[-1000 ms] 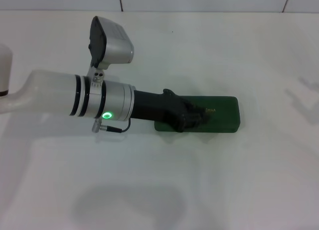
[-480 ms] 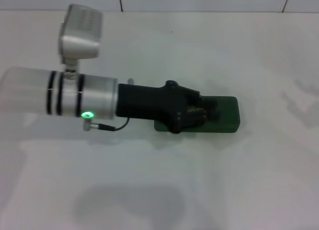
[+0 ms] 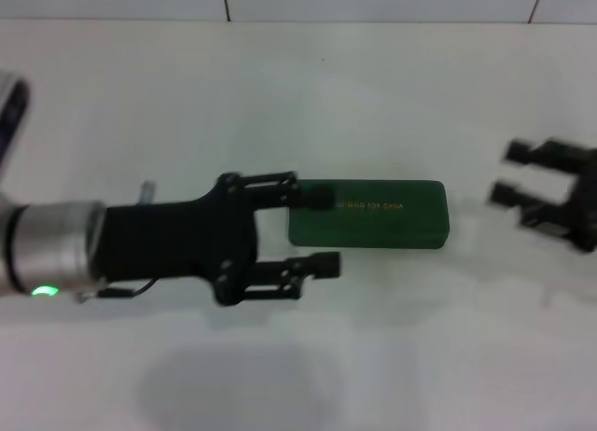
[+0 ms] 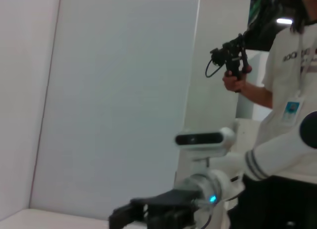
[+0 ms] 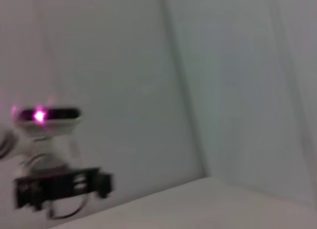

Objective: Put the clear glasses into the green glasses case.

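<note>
The green glasses case (image 3: pixel 373 215) lies flat on the white table with its lid shut and gold lettering on top. My left gripper (image 3: pixel 324 231) is open at the case's left end, and its upper finger (image 3: pixel 303 196) overlaps the case's corner. My right gripper (image 3: pixel 511 175) is open at the right edge, apart from the case. The clear glasses are out of view. The left wrist view shows the right arm's gripper (image 4: pixel 130 215) farther off. The right wrist view shows the left arm's gripper (image 5: pixel 62 185) against a wall.
The white table (image 3: pixel 392 356) spreads around the case, with a tiled wall (image 3: pixel 373 0) behind it. In the left wrist view a person (image 4: pixel 285 65) stands behind the robot holding a black handheld device (image 4: pixel 230 58).
My left arm has drawn back to the left off the case, turned, and its gripper now stands open. The case lid is now mostly visible. My right gripper has come into view at the right.
</note>
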Robot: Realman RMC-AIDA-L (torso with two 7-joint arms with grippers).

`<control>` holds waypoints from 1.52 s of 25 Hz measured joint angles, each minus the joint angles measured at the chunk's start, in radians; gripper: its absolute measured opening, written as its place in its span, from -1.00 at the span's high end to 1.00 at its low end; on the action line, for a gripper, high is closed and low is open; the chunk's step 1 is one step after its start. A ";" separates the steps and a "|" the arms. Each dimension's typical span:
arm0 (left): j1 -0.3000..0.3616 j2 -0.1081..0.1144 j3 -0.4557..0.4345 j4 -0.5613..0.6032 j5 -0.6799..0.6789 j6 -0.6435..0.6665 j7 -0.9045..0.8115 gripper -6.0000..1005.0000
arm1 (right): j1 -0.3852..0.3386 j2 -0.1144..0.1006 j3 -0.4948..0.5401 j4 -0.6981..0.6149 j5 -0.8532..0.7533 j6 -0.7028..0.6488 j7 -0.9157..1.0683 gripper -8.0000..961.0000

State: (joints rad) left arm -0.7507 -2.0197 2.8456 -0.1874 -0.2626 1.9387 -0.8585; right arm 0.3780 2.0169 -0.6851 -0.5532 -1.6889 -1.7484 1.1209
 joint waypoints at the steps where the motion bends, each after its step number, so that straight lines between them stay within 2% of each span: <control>1: 0.009 0.002 0.000 -0.001 0.000 0.010 0.002 -0.10 | 0.011 0.002 -0.031 0.012 0.000 0.002 -0.007 -0.21; 4: 0.045 0.005 0.000 -0.007 -0.003 0.027 0.011 -0.33 | 0.047 0.007 -0.109 0.048 0.003 0.003 -0.027 -0.23; 9: 0.063 0.002 0.000 -0.023 0.042 0.028 0.028 -0.45 | 0.119 0.011 -0.250 0.149 0.065 0.003 -0.079 -0.26; 15: 0.042 0.000 0.000 -0.024 0.102 0.028 0.029 -0.48 | 0.166 0.011 -0.513 0.230 0.290 0.014 -0.112 -0.26; 18: 0.041 0.005 0.000 -0.025 0.093 0.029 0.028 -0.48 | 0.167 0.011 -0.602 0.227 0.374 0.031 -0.104 -0.25; 23: 0.041 0.023 0.000 -0.047 0.068 0.029 0.020 -0.48 | 0.168 0.011 -0.631 0.219 0.395 0.041 -0.082 -0.26; 31: 0.033 0.031 0.000 -0.111 0.051 0.029 -0.020 -0.48 | 0.168 0.010 -0.639 0.217 0.390 0.029 -0.069 -0.26; 35: 0.034 0.035 0.000 -0.120 0.055 0.030 -0.048 -0.48 | 0.155 0.000 -0.650 0.208 0.388 -0.002 -0.057 -0.26; 38: 0.041 0.041 0.000 -0.121 0.056 0.039 -0.075 -0.48 | 0.112 -0.011 -0.644 0.168 0.387 -0.024 -0.040 -0.26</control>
State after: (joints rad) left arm -0.7097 -1.9790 2.8455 -0.3082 -0.2068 1.9772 -0.9334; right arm 0.4903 2.0056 -1.3290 -0.3854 -1.3016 -1.7725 1.0810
